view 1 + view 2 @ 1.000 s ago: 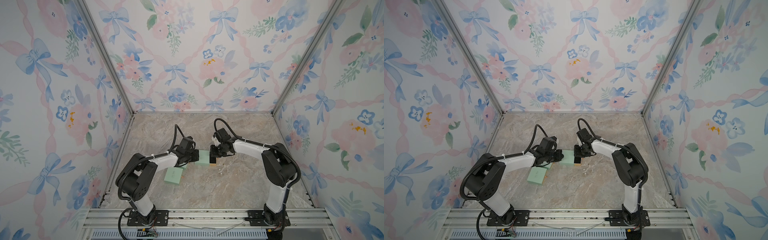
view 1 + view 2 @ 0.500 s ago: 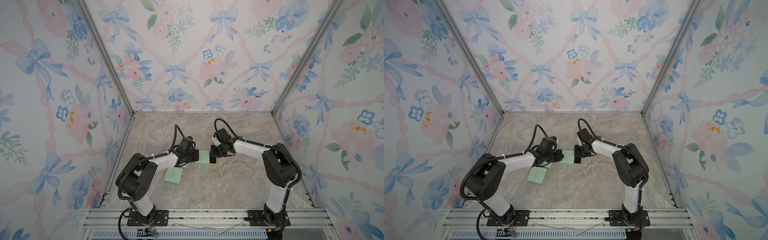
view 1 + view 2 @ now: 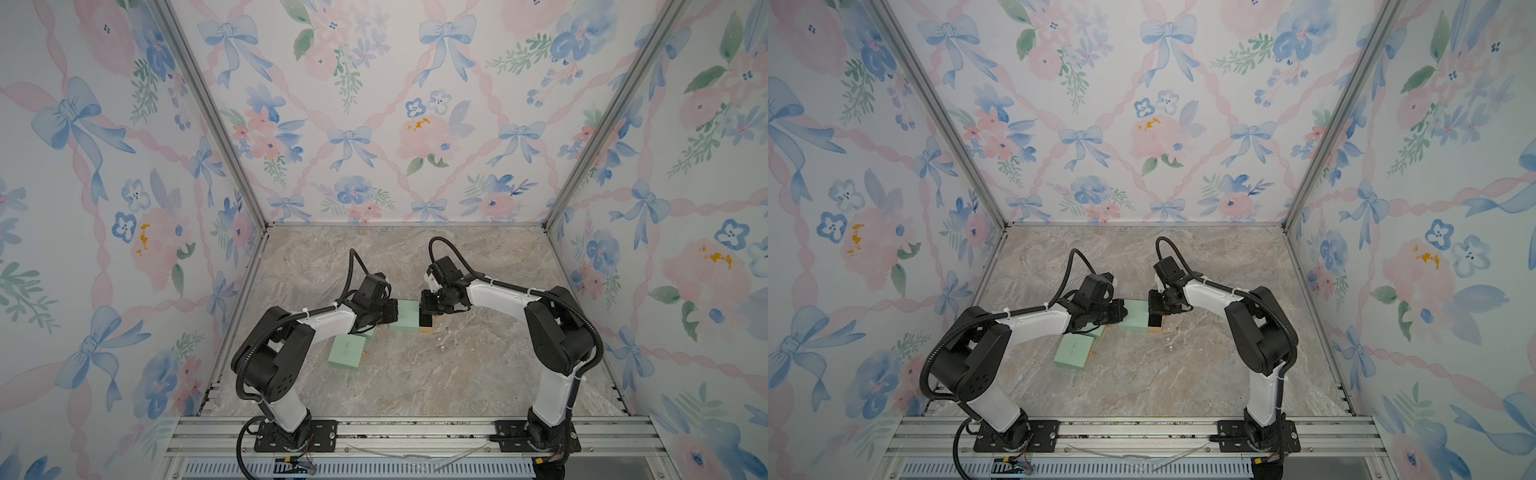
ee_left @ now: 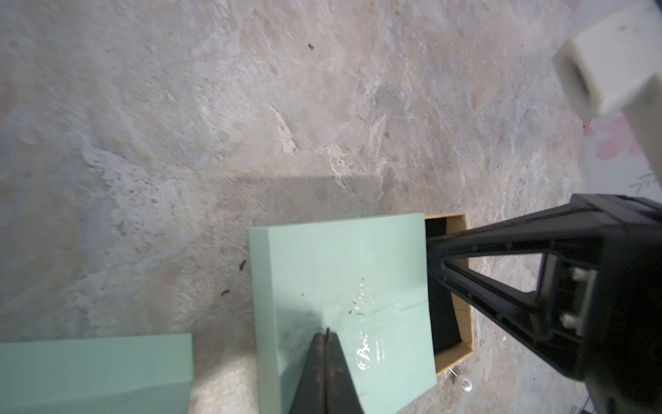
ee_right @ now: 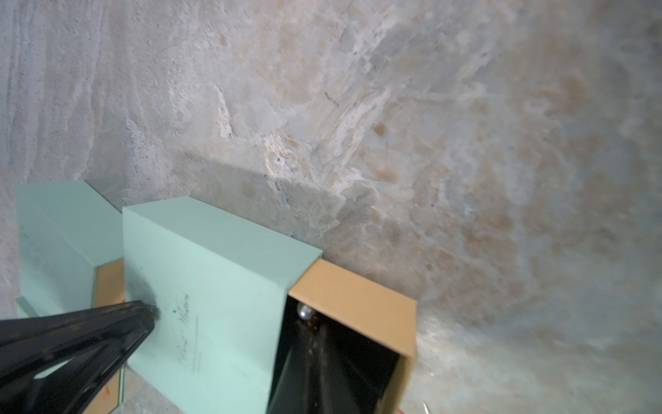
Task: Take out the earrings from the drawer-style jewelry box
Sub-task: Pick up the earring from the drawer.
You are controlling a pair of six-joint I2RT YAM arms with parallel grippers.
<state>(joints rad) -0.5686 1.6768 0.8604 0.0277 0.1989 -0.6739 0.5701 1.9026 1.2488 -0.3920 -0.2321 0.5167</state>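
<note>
1. Marble-patterned table (image 3: 415, 374) carries a matte, mint-green rectangular box (image 4: 340, 272).
2. Left fingers (image 4: 315, 355), pressed together, touch the box top.
3. Right fingers (image 5: 304, 376), pressed together, sit inside its brown cardboard drawer (image 5: 358, 297), beside one round pearly earring (image 5: 304, 311).

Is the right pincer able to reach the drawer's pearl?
Probably yes. The drawer is pulled open, and the right pincer sits inside it, shut, its tip right beside the pearl. Nothing covers it.
</note>
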